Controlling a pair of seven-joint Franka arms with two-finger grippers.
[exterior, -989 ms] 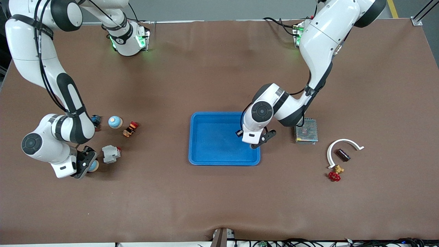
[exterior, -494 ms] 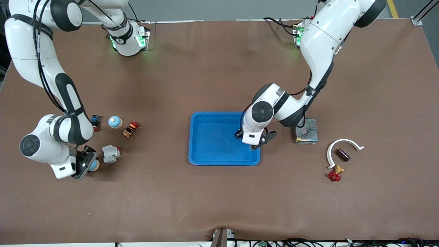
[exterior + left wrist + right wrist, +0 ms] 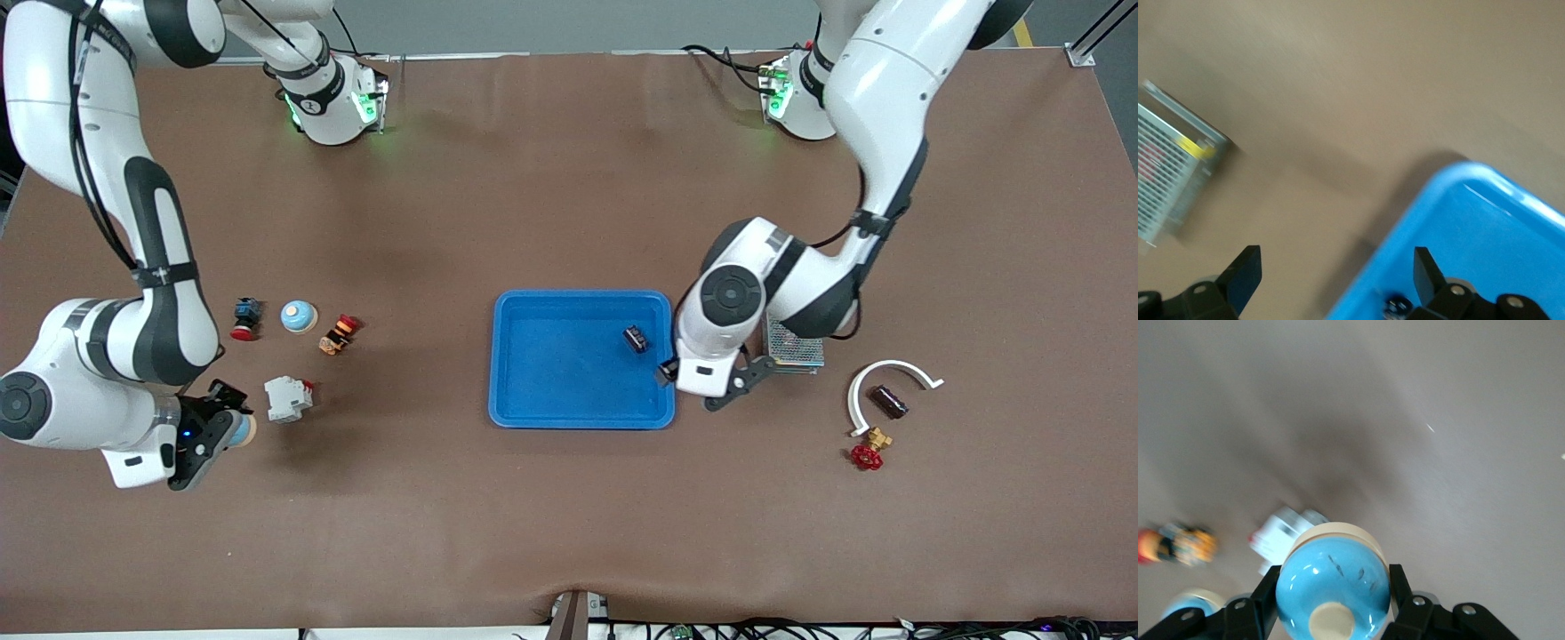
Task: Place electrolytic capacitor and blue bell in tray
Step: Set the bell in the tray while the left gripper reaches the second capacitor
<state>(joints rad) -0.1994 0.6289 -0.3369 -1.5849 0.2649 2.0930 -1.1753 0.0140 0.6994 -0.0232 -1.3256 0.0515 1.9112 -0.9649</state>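
**Now one part is in, the bell is gripped**

Seemingly light, smooth and rounded, the blue bell [image 3: 1333, 587] sits clamped across its dome in the right gripper [image 3: 213, 425] over bare table; it could slip. The left gripper [image 3: 711, 384], fingers apart, hangs over the tray [image 3: 533, 409] rim; the capacitor [image 3: 635, 338] lies inside. Its markings are unreadable.

Robotics lab: two fixed arms, brown covered table [image 3: 569, 516], scattered hardware parts.

No legible txt, labels or nos. on any item in these views
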